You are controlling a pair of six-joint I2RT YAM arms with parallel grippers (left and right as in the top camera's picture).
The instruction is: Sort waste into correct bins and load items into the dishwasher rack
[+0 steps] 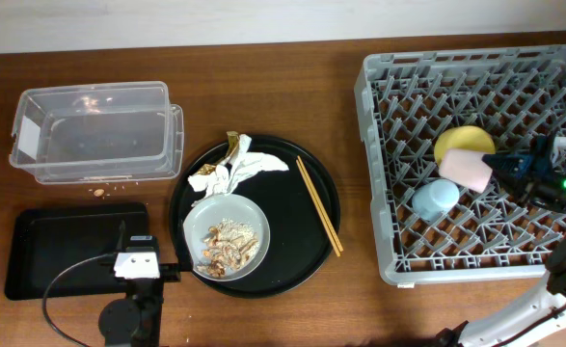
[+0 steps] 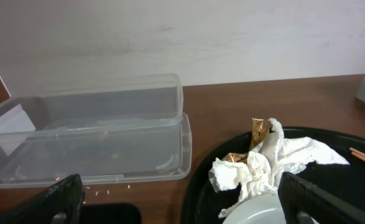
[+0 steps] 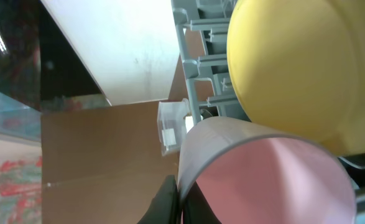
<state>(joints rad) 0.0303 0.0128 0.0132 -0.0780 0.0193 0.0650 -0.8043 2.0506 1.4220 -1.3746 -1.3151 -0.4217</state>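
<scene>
Right now my right gripper (image 3: 177, 202) pinches the thin rim of the pink cup (image 3: 275, 180), lying in the rack (image 1: 371, 164) beside the yellow bowl (image 1: 464, 142); it looks light, stiff and slick, so the rim seems the surest hold, while my left gripper (image 2: 182, 208) gapes wide.

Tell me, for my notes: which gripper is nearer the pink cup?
Right. Right gripper: jaws pinching the pink cup in the rack. Left gripper: far off, beside the grey plate.
</scene>
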